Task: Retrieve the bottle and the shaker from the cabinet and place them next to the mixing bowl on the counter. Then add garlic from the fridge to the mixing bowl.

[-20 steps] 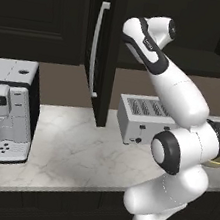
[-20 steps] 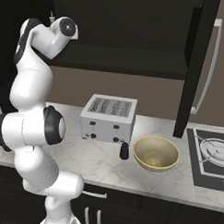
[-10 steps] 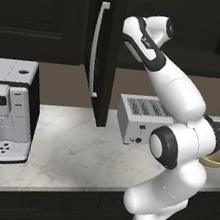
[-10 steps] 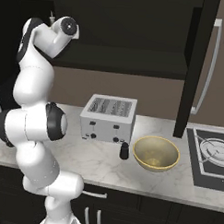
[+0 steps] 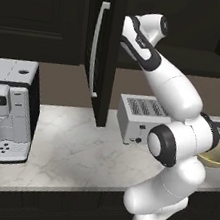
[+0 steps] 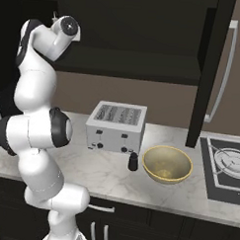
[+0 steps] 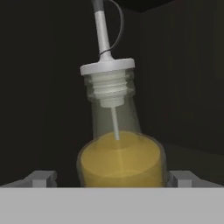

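Left base view: the white arm reaches up into the open cabinet (image 5: pixel 103 55); right base view: the black shaker (image 6: pixel 133 161) already stands beside the mixing bowl (image 6: pixel 167 164); hand view — the amber bottle (image 7: pixel 119 148) stands upright, neck slightly tilted, straight ahead between the released gripper (image 7: pixel 113 178) tips.

A silver four-slot toaster (image 6: pixel 116 127) stands on the marble worktop against the brown backsplash, its slots facing up and its dark knobs along the front face; in the left base view it sits at about 3 o'clock from the picture's centre. A white-and-grey espresso machine (image 5: pixel 7 107) stands at the 9 o'clock side of the left base view, well apart from the toaster, with a dark portafilter at its front. At the 3 o'clock edge of the right base view a black cooktop (image 6: pixel 223 168) with a round burner grate is set into the worktop.
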You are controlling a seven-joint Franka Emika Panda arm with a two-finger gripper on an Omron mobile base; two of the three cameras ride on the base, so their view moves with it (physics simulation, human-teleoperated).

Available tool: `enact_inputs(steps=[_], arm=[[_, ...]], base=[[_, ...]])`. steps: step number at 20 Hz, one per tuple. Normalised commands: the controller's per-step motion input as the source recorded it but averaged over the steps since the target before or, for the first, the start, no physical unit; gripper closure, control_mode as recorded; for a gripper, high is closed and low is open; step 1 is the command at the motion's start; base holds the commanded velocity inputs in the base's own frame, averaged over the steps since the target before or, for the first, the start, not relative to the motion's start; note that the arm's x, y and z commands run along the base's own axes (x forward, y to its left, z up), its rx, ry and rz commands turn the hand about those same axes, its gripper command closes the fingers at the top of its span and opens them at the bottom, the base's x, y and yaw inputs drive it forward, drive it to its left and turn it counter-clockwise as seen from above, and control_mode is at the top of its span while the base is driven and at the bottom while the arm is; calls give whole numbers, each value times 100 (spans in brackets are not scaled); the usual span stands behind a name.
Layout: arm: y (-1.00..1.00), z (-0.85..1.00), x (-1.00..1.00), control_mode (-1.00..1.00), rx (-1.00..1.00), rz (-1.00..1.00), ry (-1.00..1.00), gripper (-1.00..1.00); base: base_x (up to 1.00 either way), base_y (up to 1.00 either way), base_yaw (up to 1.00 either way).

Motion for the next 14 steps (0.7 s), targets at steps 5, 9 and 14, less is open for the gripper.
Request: enact_inputs(steps=[5,9,14], arm=[[0,0,0,-100,0,0,0,-100],[0,0,0,-100,0,0,0,-100],[0,0,0,-100,0,0,0,100]], base=[[0,0,0],[0,0,0],[0,0,0]])
